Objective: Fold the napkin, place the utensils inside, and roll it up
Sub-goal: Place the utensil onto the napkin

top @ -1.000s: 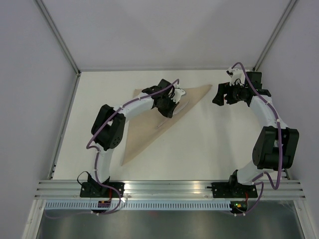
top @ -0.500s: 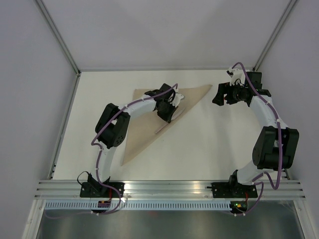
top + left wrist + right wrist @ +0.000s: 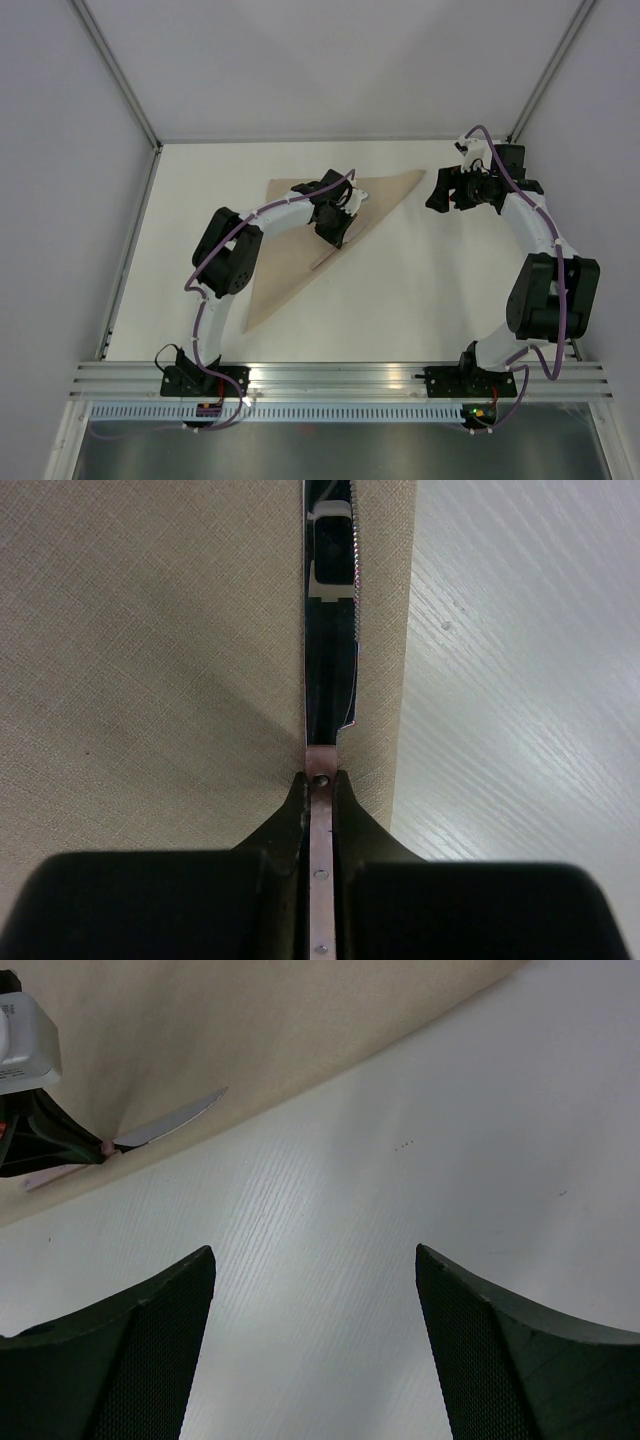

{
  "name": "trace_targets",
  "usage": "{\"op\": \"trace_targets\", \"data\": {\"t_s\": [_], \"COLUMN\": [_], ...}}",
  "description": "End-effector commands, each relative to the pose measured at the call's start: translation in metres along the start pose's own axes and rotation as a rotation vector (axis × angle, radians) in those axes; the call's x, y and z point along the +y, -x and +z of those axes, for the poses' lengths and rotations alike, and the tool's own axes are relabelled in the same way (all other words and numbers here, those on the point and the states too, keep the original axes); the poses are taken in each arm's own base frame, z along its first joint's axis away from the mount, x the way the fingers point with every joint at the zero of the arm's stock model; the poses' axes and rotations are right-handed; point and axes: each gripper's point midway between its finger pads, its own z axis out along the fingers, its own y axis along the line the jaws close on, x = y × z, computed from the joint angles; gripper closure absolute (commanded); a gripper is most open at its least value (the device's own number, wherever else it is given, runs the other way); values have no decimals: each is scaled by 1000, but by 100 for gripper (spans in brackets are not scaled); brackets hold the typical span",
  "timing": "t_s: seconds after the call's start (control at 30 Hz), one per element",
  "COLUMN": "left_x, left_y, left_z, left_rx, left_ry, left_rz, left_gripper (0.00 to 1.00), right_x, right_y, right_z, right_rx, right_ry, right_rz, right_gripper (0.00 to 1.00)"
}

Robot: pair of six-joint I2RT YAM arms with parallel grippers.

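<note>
Centre-left on the white tabletop (image 3: 420, 290): the tan napkin (image 3: 285, 270), folded into a triangle, long edge running from the far right corner down toward the near left. Over that edge, the left tool (image 3: 320, 785), pinching the pinkish handle of a serrated knife (image 3: 330, 630); holds the mirror-bright blade along the cloth just inside the border, tip pointing away from the dark fingers (image 3: 270, 830). Beyond the border, pale wood-grain surface. Well apart at far right, the right tool (image 3: 441, 190), spread wide above bare tabletop, gripping nothing; looks across at the napkin's edge and the knife's blade.
</note>
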Motion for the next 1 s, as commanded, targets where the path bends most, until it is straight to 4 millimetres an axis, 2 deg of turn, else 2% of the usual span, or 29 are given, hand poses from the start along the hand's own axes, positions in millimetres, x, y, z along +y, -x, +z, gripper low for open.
{"op": "trace_targets", "data": {"t_s": [0.0,0.5,0.97], "left_x": [-4,-13,-15], "left_y": [-19,-16,-32], "left_z": [13,6,18], "left_rx": [61,49,98], "left_ry": [13,7,-1], "left_rz": [-54,-97,-69], "left_gripper": [98,98,98], "right_x": [0,0,-2], "right_y": [5,1,-2], "right_z": [2,5,10], "right_rx": [-21,-13,-6], "right_ry": [18,24,26], "right_rz": [3,9,26], "right_gripper": [14,14,14]}}
